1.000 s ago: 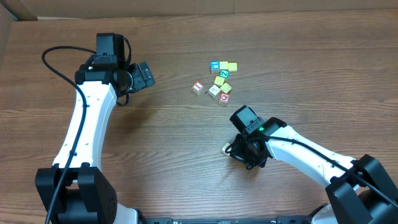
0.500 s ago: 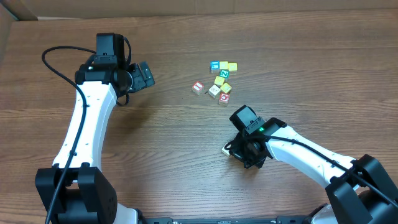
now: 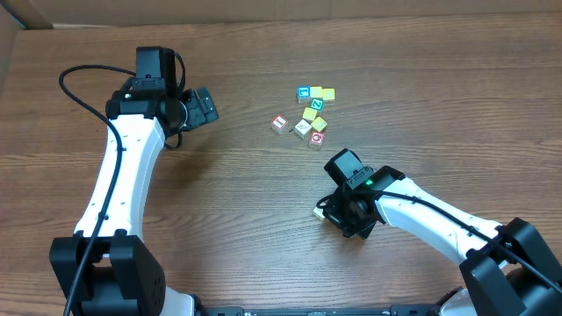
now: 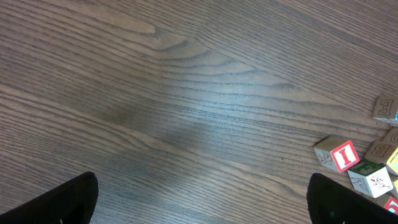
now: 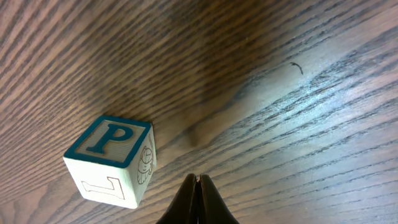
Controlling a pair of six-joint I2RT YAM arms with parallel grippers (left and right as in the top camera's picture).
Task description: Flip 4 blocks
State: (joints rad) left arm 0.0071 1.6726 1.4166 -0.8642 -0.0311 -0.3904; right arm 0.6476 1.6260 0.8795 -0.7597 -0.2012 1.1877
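The blocks lie in a small cluster at the table's far middle: a red-printed one [image 3: 280,124] on the left, a cream one [image 3: 303,128], a yellowish one [image 3: 320,123] and a second red-printed one [image 3: 316,137]. The left wrist view catches the red "I" block [image 4: 341,155] and the cream block [image 4: 372,182] at its right edge. My left gripper [image 3: 205,106] [image 4: 202,182] is open over bare wood, well left of the cluster. My right gripper [image 3: 331,213] [image 5: 198,180] is shut on nothing, low over the table just right of a teal "P" cube [image 5: 112,160].
The teal "P" cube [image 3: 321,211] sits alone, nearer the front than the cluster. A blue-printed cube [image 3: 304,92], a green-printed one [image 3: 313,104] and yellow-green cubes [image 3: 327,93] lie behind the blocks. The table's far edge [image 3: 290,23] runs behind them.
The right gripper has shifted very slightly beside the teal "P" cube. The left arm and the cluster have not moved.
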